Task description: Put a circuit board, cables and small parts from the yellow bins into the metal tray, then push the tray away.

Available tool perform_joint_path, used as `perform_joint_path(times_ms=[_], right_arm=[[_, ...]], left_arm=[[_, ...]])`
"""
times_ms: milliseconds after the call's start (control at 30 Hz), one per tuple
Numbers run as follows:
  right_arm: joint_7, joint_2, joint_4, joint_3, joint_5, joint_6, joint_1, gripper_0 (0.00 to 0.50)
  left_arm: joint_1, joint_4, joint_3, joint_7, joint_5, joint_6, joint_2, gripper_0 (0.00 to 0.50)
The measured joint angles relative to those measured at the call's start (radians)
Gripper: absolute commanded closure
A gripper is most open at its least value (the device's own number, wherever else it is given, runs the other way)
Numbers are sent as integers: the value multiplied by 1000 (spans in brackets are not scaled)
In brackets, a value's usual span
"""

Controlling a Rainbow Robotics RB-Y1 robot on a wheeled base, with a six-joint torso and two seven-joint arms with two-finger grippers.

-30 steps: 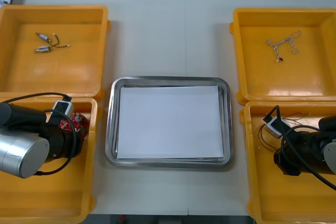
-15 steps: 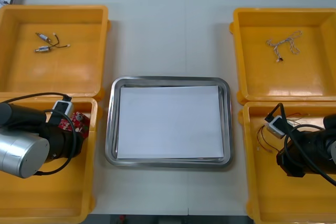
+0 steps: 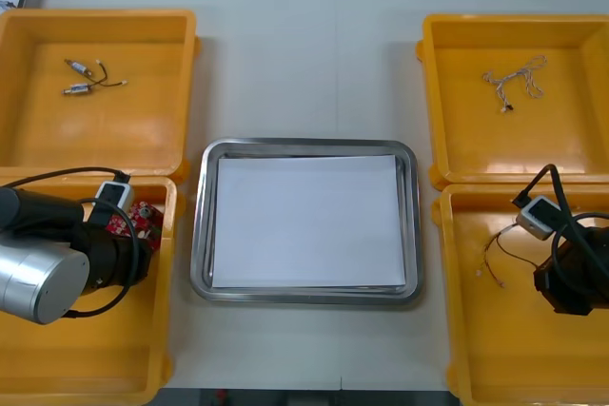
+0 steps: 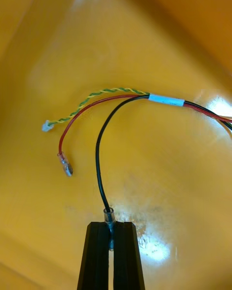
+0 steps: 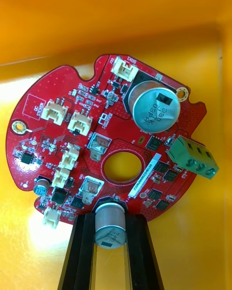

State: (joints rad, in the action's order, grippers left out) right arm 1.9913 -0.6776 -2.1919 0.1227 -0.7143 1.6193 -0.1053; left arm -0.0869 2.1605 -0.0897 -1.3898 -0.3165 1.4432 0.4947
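Left jaws: down in the near-left yellow bin (image 3: 167,330), clamped on the silver cylindrical part at the edge of the round red circuit board (image 5: 104,125). The board lies flat on the bin floor, close to the wall on the tray side.

Right jaws: in the near-right yellow bin (image 3: 449,320), nearly closed, pinching the tip of the black lead of the cable bundle (image 4: 166,99). The red lead and yellow twisted pair lie loose on the bin floor, joined to the black lead by a white sleeve.

Metal tray (image 3: 197,235): centre of the tabletop (image 3: 304,64), between the near bins, white inside. Each bin's inner wall and a strip of tabletop stand between the jaws and the tray.

Far-left yellow bin (image 3: 133,135): small metal parts (image 3: 81,78). Far-right yellow bin (image 3: 495,145): light twisted cable (image 3: 514,78).
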Motion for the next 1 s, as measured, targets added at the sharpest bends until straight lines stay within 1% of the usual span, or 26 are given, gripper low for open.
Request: perform_joint_path(times_ms=[100,267,367,533,633,733,800,867,1000], right_arm=[[35,0,0,30,-31,43,0,500],[40,18,0,104,-96,149,0,500],[49,48,-1,154,-106,193,0,500],[107,97,-1,213,-110,247,0,500],[107,111,-1,231,-110,255,-3,500],[107,115,-1,241,-110,256,-16,500],[107,115,-1,243,-110,256,-30,500],[107,115,-2,246,-110,256,-45,500],[107,115,-2,246,-110,256,-73,500]], left_arm=[[-16,10,0,0,-2,-2,0,462],[-61,43,3,0,-14,-6,2,448],[-89,59,5,0,-15,-17,2,444],[-140,76,20,-2,-17,-55,5,442],[-174,83,33,-8,-20,-82,12,439],[-206,89,56,-18,-45,-100,21,439],[-226,92,81,-45,-77,-104,25,442],[-244,95,109,-100,-101,-108,28,440],[-284,98,144,-230,-114,-139,42,440]])
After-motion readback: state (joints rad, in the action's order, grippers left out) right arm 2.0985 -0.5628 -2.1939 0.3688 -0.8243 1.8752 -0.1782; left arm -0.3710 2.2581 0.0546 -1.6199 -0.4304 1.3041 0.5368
